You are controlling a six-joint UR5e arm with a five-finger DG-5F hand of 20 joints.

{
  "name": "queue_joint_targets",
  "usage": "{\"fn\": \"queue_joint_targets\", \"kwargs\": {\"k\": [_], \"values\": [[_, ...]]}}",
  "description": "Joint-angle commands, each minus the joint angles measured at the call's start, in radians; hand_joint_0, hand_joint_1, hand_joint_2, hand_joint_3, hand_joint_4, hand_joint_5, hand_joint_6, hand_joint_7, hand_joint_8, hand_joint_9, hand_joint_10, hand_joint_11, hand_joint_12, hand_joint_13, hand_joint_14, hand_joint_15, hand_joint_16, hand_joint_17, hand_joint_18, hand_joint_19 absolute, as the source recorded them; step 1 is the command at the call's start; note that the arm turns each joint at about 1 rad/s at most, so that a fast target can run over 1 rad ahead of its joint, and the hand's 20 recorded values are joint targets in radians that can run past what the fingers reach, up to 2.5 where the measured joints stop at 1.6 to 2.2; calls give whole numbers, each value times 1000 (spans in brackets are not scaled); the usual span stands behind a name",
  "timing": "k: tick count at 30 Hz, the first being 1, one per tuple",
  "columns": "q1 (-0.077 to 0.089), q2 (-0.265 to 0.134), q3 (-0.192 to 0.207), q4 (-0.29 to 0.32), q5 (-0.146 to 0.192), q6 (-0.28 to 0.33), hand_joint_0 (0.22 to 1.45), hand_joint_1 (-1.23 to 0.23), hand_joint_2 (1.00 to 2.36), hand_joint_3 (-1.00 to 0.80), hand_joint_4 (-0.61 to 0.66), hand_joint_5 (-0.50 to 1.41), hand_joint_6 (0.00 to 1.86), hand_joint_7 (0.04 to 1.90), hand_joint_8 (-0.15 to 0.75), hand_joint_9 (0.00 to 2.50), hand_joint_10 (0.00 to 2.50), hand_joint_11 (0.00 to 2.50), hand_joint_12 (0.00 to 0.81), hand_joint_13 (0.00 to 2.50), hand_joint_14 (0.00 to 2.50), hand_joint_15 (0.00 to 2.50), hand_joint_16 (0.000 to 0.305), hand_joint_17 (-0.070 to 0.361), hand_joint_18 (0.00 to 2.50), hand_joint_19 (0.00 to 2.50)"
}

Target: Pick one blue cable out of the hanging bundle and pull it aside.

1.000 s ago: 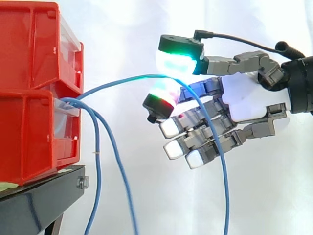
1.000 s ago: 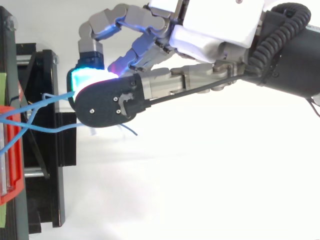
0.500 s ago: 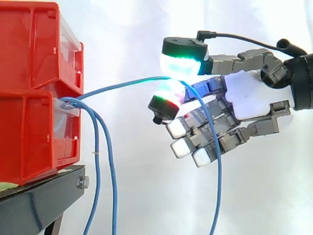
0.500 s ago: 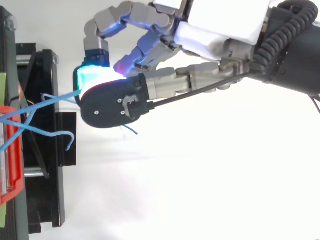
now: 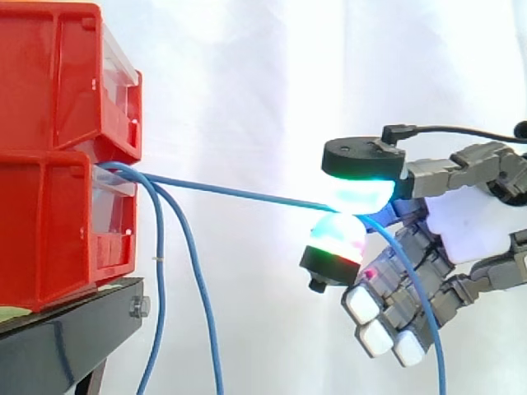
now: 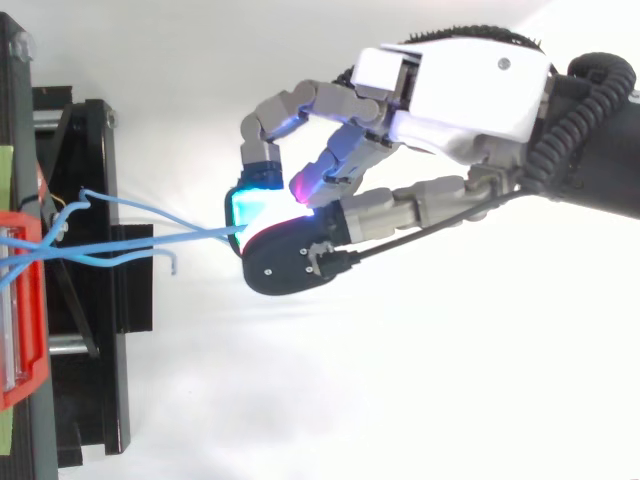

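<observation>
One blue cable (image 5: 230, 192) runs taut from the lower red bin (image 5: 49, 222) out to the right and into my hand (image 5: 469, 226). The thumb pad, glowing green-white, and a red-green fingertip (image 5: 336, 239) pinch it between them; past the pinch the cable drops down in front of the curled fingers. From above, the pinched cable (image 6: 190, 236) stretches from the bins to the cyan pad of the hand (image 6: 470, 100). Two more blue cables (image 5: 156, 280) hang loose from the bin's front, left of the hand.
Two red bins are stacked on a black stand (image 5: 66, 337) at the left, the upper bin (image 5: 58, 74) above the lower one. A white curtain hangs behind. From above, the stand (image 6: 85, 290) lies along the left edge, with loose cable ends over it.
The hand has moved right and slightly down, away from the bins, keeping its pinch. The held cable went from a slack arc to a straight taut line; the other cables stayed hanging.
</observation>
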Motion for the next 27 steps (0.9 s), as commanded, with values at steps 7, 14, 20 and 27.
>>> {"fn": "queue_joint_targets", "kwargs": {"k": [7,14,20,27], "values": [[16,25,-72,82,51,10,608,-762,1014,-39,30,-96,895,1306,292,1031,14,480,429,925,17,477,63,142,855,441],[20,25,-72,107,46,-11,609,-761,1013,-41,26,-95,896,1300,297,1031,16,484,432,925,16,475,64,143,858,430],[20,25,-72,121,50,-16,610,-758,1013,-42,28,-95,897,1291,297,1035,13,472,432,924,18,475,63,143,856,421],[20,25,-72,121,50,-16,611,-757,1013,-46,23,-96,898,1279,294,1031,14,493,429,922,18,474,63,143,853,422]]}}
